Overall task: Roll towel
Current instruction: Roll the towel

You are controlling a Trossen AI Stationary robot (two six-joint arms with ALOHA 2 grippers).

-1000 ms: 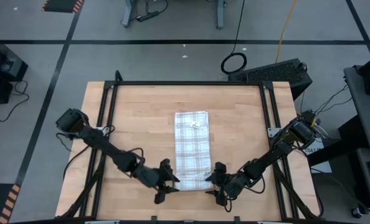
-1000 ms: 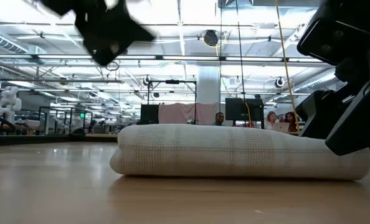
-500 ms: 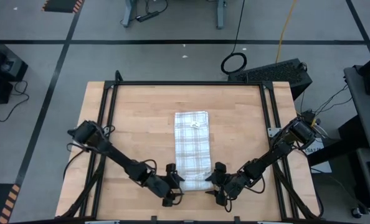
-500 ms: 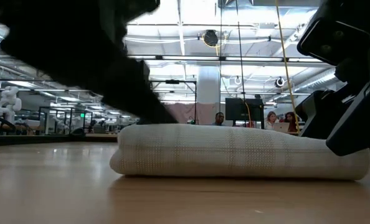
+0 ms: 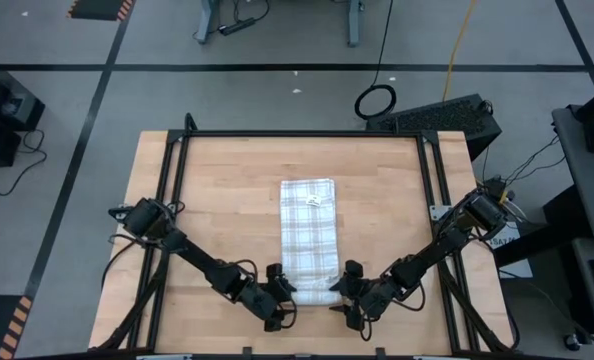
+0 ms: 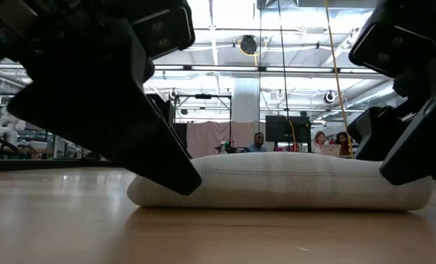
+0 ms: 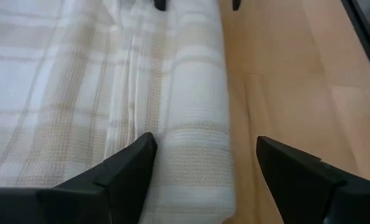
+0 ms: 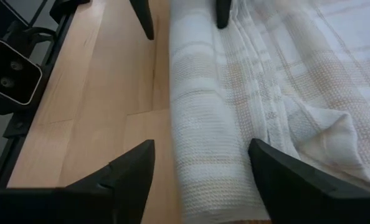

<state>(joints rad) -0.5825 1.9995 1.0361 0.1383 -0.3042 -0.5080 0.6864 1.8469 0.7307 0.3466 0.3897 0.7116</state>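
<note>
**A:** From above, what surrounds you?

**B:** A black frame [image 5: 432, 180] edges the wooden counter [image 5: 227, 200], and a coiled cable [image 5: 376, 100] lies on the floor beyond it. The towel [image 5: 308, 235] lies as a long checked strip mid-counter, its small label [image 5: 315, 200] near the far end, the near end rolled. My left tool [image 5: 281, 297] and right tool [image 5: 345, 297] sit at the roll's two ends.

**A:** At counter height?

**B:** My dark tools block both sides of the towel [image 6: 277, 182], a low fat roll. Seated people [image 6: 328, 143] show in the room behind.

**A:** Left wrist?

**B:** My fingers [image 7: 126, 168] stand spread, straddling the roll's end [image 7: 197, 155], not clenched.

**A:** Right wrist?

**B:** Likewise: fingers [image 8: 132, 168] apart around the roll [image 8: 207, 155], loose folds beside it. A camera box [image 8: 7, 74] sits on the frame.
</note>
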